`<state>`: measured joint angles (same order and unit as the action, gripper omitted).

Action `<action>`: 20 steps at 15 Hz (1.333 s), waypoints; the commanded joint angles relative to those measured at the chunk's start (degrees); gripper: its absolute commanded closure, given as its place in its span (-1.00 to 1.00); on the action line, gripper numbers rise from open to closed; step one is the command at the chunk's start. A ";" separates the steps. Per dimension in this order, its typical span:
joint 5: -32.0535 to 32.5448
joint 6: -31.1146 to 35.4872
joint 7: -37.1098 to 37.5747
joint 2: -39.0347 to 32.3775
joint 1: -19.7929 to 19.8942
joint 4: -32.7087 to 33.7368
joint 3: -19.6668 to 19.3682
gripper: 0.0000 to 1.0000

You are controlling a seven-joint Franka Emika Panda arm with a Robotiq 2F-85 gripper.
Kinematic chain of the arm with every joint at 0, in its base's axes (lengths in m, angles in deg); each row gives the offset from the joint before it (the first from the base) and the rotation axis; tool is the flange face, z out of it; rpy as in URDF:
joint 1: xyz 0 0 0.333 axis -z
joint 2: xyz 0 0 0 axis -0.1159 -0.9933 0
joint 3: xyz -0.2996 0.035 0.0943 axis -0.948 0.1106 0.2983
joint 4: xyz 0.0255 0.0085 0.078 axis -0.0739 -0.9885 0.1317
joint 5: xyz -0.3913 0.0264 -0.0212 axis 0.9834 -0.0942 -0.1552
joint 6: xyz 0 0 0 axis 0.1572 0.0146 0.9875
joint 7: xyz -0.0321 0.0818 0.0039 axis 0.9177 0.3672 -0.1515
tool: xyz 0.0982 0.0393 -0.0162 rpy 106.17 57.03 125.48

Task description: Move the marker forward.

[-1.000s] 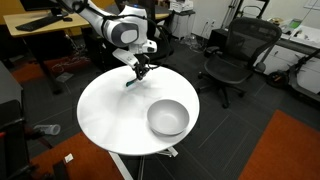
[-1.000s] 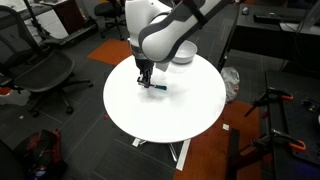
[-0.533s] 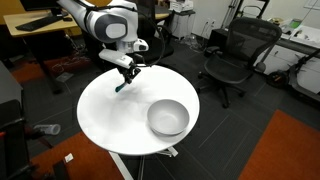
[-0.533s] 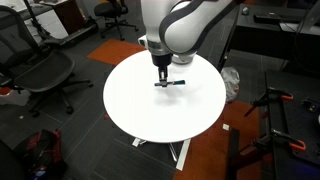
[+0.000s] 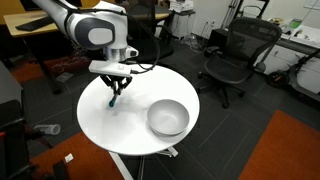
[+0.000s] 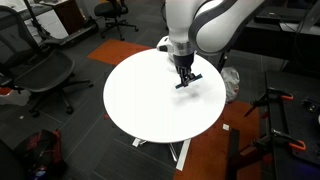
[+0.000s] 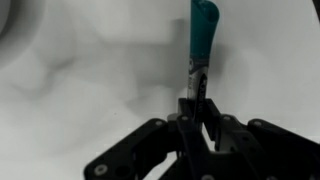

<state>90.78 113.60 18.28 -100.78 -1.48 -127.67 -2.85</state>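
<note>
The marker (image 7: 202,35) is a slim dark stick with a teal-blue end. In the wrist view it sticks up from between the jaws. My gripper (image 7: 196,108) is shut on the marker. In an exterior view the gripper (image 5: 115,93) holds the marker (image 5: 113,100) low over the left part of the round white table (image 5: 100,125). In an exterior view the gripper (image 6: 184,76) holds the marker (image 6: 189,82) over the table's right part (image 6: 140,110). The grey bowl (image 5: 168,118) sits apart, towards the table's right front.
Black office chairs (image 5: 232,58) (image 6: 45,72) stand around the table. Desks with clutter line the back (image 5: 40,25). Orange carpet (image 5: 290,150) lies beside the table. The table edge is near the gripper in an exterior view (image 6: 222,100).
The gripper has carried the marker a short way across the table, leftward in one exterior view and rightward in the other. The bowl has not moved.
</note>
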 commanded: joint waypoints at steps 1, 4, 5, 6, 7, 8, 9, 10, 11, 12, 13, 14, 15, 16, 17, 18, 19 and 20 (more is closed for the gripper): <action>0.18 3.42 -9.44 2.79 2.86 -4.91 1.72 0.91; -0.95 4.78 -15.92 2.28 4.05 -5.69 2.08 0.91; -1.48 5.06 -17.75 2.08 4.42 -5.77 2.30 0.91; -1.85 5.44 -19.25 1.91 4.66 -5.91 2.38 0.91; -2.29 5.66 -20.80 1.83 4.92 -6.05 2.55 0.91; -2.71 5.73 -21.99 1.77 5.10 -6.12 2.67 0.91; -3.37 5.84 -23.37 1.59 5.38 -6.12 2.90 0.91; -3.84 5.85 -24.42 1.47 5.55 -6.13 3.01 0.91; -4.37 5.82 -25.38 1.31 5.67 -6.12 3.14 0.91; -4.52 5.65 -25.65 1.16 5.38 -6.02 2.89 0.91; -5.04 5.44 -26.07 1.11 5.30 -5.95 2.83 0.13; -5.30 5.36 -26.18 1.10 5.20 -5.96 2.76 0.11; -5.45 5.18 -26.03 1.16 5.16 -5.98 2.73 -0.03; -5.48 5.06 -25.87 1.15 5.10 -5.94 2.67 -0.16; -5.50 4.97 -25.81 1.16 5.06 -5.91 2.64 -0.34; -5.52 4.89 -25.66 1.17 4.99 -5.87 2.60 -0.47; -5.47 4.93 -25.54 1.20 4.91 -5.89 2.56 -0.60; -5.79 4.75 -25.31 1.41 4.91 -5.96 2.70 -0.77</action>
<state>86.74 117.65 -5.73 -100.43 2.84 -132.50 -0.95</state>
